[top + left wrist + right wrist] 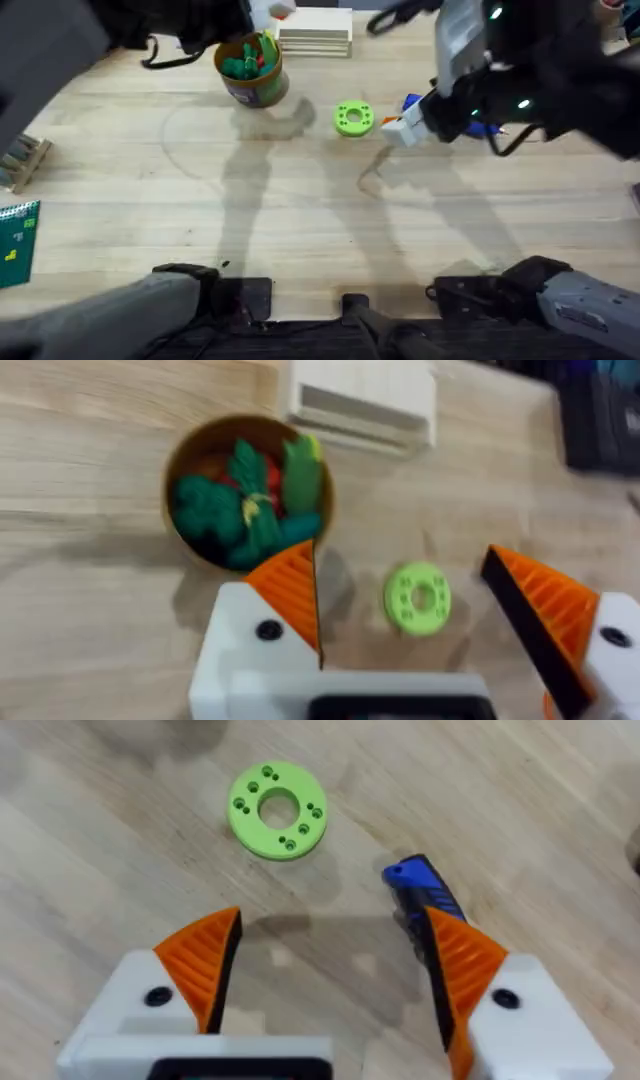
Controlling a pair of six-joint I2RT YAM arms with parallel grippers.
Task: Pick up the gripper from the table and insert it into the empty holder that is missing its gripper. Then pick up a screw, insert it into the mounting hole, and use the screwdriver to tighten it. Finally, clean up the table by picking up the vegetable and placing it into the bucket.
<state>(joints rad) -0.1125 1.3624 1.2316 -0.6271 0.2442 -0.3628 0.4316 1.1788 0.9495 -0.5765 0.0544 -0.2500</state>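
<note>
Pale plank table [300, 200] under both ribbed-orange end effectors (wide apart), left [405, 615], right [335, 970].

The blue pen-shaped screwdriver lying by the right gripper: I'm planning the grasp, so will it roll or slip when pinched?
The blue pen-shaped screwdriver looks slim and rounded, lying flat on the light wooden table, so a sideways nudge would probably roll it. Its body looks ribbed and rigid, so it might not slip. The right gripper, open, has ribbed orange pads that should help hold it.
</note>
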